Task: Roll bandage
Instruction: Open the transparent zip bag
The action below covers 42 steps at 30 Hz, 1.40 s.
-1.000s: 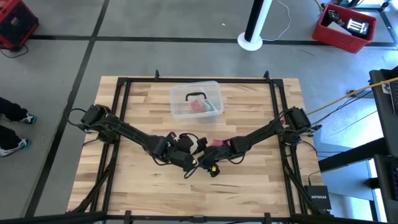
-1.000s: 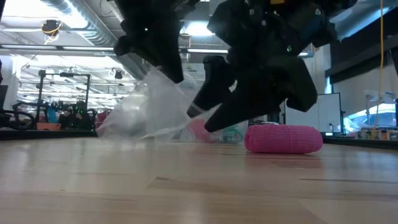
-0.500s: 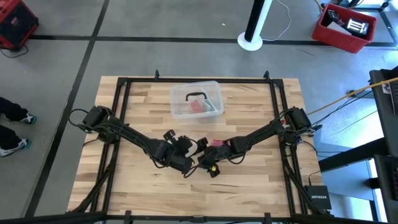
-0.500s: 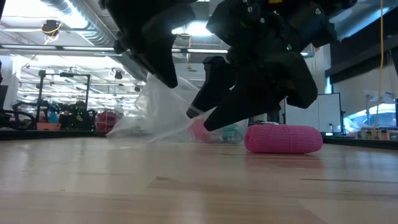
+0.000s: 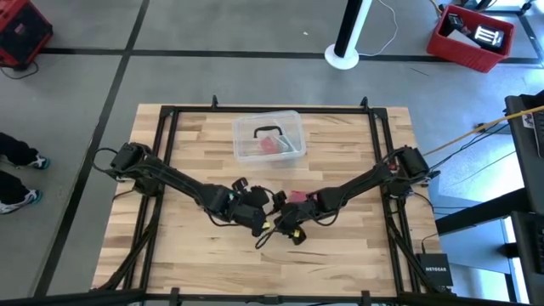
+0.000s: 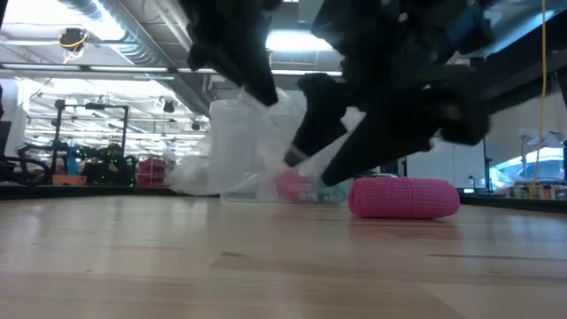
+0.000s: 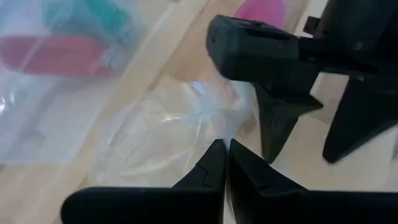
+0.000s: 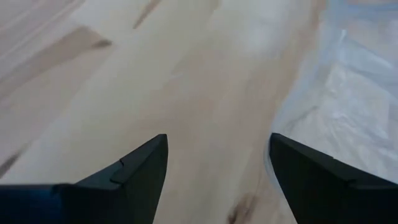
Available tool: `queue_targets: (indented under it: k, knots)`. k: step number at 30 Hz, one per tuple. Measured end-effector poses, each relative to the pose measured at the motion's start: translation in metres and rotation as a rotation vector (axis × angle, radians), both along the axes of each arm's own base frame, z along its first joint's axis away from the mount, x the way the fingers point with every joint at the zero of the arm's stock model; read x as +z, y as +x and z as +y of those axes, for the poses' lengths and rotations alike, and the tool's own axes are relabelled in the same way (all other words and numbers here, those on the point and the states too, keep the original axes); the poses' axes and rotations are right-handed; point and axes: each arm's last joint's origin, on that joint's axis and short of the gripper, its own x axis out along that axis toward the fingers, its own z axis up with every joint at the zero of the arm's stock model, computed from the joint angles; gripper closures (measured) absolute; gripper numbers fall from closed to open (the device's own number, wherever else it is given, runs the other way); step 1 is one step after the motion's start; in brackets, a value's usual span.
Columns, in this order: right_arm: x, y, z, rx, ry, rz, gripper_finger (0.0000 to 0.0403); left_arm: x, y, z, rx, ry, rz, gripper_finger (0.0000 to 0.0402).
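Bandage [image 6: 404, 197]: rolled up into a small pink bundle, lying on its side on the wooden table [image 5: 195, 255], near the middle, just beside the right arm's forearm in the high view [image 5: 297, 196]. Not held by either gripper. Also visible as a pink blur at the far edge of the left wrist view [image 7: 261, 10].

Left gripper [image 7: 225, 163]: fingers pressed together, pinching a fold of the crumpled clear plastic wrapper [image 7: 168, 127]. Wrapper lifted off the table, hanging from the fingertips in the low view [image 6: 232, 146], its lower edge close to the wood. Positioned near the table's centre in the high view [image 5: 255, 214], close to the right gripper.

Right gripper [image 8: 214, 162]: fingers spread apart, nothing between them, only bare wood below. Edge of the clear wrapper [image 8: 345, 106] just beside one finger, not gripped. Seen in the high view near the table's middle [image 5: 287, 228], close to the left gripper, tips pointing down toward the tabletop.

Clear plastic box [image 5: 269, 136]: toward the far edge of the table, well apart from both grippers, pink and green contents inside. Same box behind the wrapper in the low view [image 6: 310, 190], between the hanging wrapper and the pink roll.

Red crate [image 5: 472, 36] on the floor beyond the table's far right corner. Shoes of a person [image 5: 19, 174] at the left side of the high view.
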Motion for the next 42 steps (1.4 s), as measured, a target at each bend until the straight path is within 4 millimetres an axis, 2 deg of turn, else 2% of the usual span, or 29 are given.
queue_targets:
  k: [6, 13, 20, 22, 27, 30, 34, 38, 42]
  knots:
    - [0.011, -0.005, -0.001, -0.006, -0.016, 0.002, 0.0123, 0.003, 0.005, 0.008, -0.008, 0.037, -0.012, 0.0401]
    - [0.019, 0.004, -0.003, -0.049, 0.000, -0.118, 0.0123, 0.003, 0.006, 0.014, 0.025, 0.046, -0.011, 0.0401]
    - [-0.006, 0.001, 0.003, -0.002, 0.072, 0.016, 0.0123, -0.001, -0.001, 0.016, 0.097, 0.041, 0.033, 0.0401]
    - [-0.007, 0.001, 0.004, -0.002, 0.071, 0.024, 0.0123, -0.004, -0.002, 0.016, 0.118, 0.041, 0.028, 0.0401]
    - [0.002, 0.005, 0.007, -0.031, 0.025, -0.018, 0.0123, -0.007, 0.000, 0.015, 0.093, 0.027, 0.024, 0.0401]
    - [0.008, 0.009, 0.009, -0.031, 0.061, -0.047, 0.0123, -0.008, -0.001, 0.012, 0.074, 0.030, 0.038, 0.0401]
    - [-0.004, 0.008, 0.011, -0.019, 0.122, 0.012, 0.0123, -0.009, -0.004, 0.010, 0.070, 0.033, 0.054, 0.0401]
    - [-0.005, 0.007, 0.012, 0.002, 0.149, 0.041, 0.0123, -0.009, -0.003, 0.009, 0.071, 0.030, 0.049, 0.0401]
    - [0.009, 0.007, 0.010, -0.050, 0.105, -0.006, 0.0123, -0.009, -0.003, 0.009, 0.070, 0.031, 0.046, 0.0401]
